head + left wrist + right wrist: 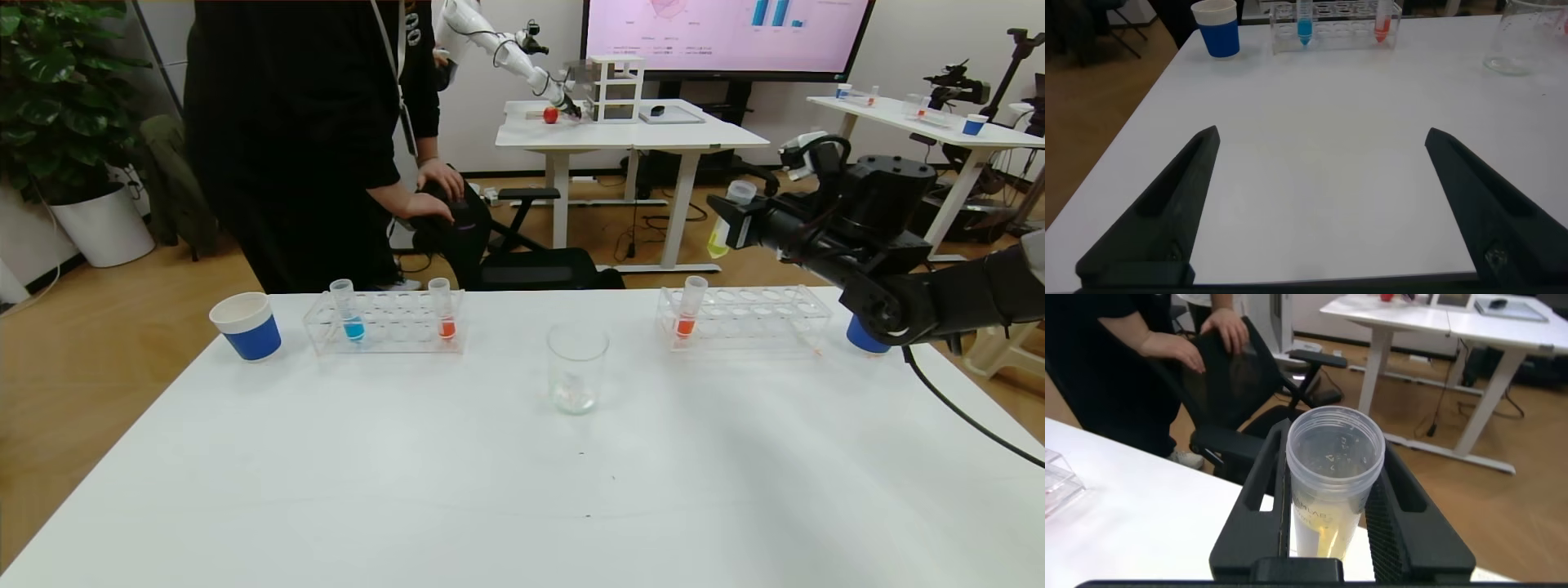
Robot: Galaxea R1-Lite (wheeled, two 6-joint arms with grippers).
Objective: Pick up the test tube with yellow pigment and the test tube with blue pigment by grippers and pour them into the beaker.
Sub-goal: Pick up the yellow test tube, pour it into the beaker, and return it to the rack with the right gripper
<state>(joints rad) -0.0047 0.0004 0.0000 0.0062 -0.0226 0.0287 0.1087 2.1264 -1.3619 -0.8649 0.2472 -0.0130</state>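
Observation:
My right gripper [732,224] is shut on the test tube with yellow pigment [727,219] and holds it high above the right rack [747,318]. The right wrist view shows the tube's open mouth [1334,449] between the black fingers [1259,498], with yellow liquid at its tip. The test tube with blue pigment [349,312] stands upright in the left rack [384,324]; it also shows in the left wrist view [1305,20]. The clear beaker [577,367] stands at the table's middle. My left gripper [1323,143] is open and empty over the near-left table, out of the head view.
Orange-liquid tubes stand in the left rack [443,310] and the right rack [690,309]. Blue-and-white paper cups stand at far left [246,327] and far right [864,336]. A person [310,139] stands behind the table with a hand on a black chair [490,245].

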